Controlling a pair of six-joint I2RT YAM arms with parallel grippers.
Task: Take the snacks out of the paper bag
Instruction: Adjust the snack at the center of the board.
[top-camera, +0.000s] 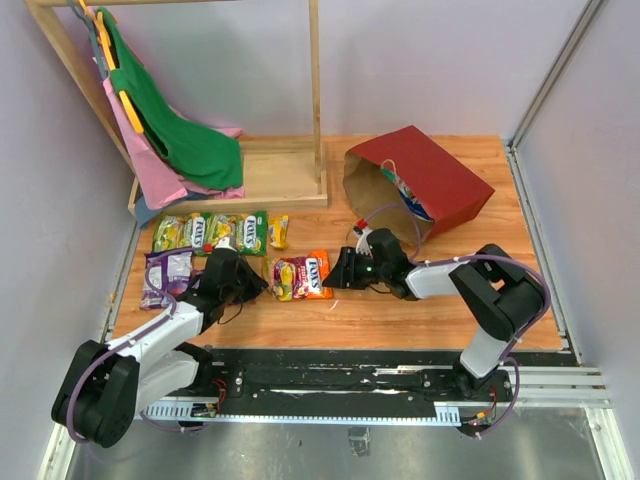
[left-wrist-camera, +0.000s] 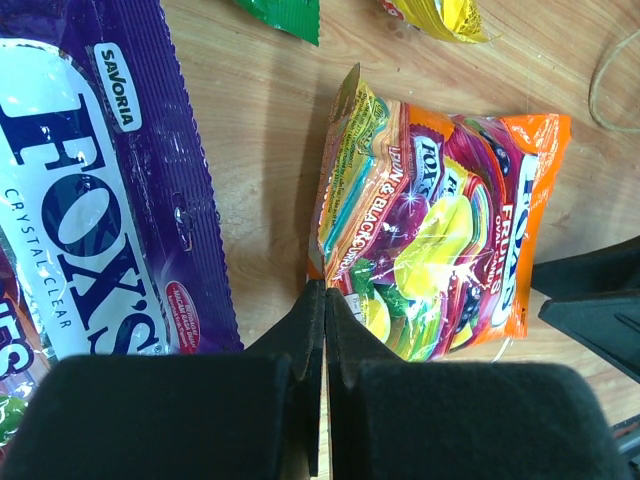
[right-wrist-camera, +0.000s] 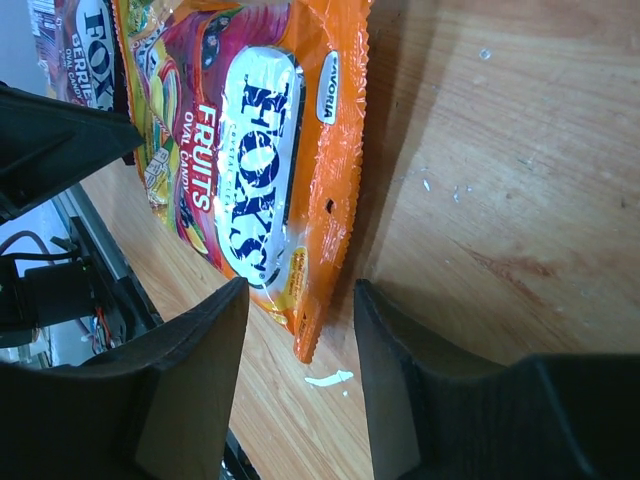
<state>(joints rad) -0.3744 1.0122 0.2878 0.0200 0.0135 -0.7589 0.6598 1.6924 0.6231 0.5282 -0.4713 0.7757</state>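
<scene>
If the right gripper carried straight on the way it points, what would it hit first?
The orange Fox's packet: its edge lies inside the open right gripper. The left gripper sits beyond, depth unclear.

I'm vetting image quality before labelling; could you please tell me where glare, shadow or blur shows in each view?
Top external: even light, sharp throughout. Left wrist: white glare streaks on the orange packet; the left gripper sits close to the lens and looks soft-edged. Right wrist: the orange packet throws a dark shadow on the wooden table.

walls (top-camera: 420, 60): pale lilac | tabletop (top-camera: 400, 322): wood | wooden rack (top-camera: 316, 100): rear left | light: seemingly even
</scene>
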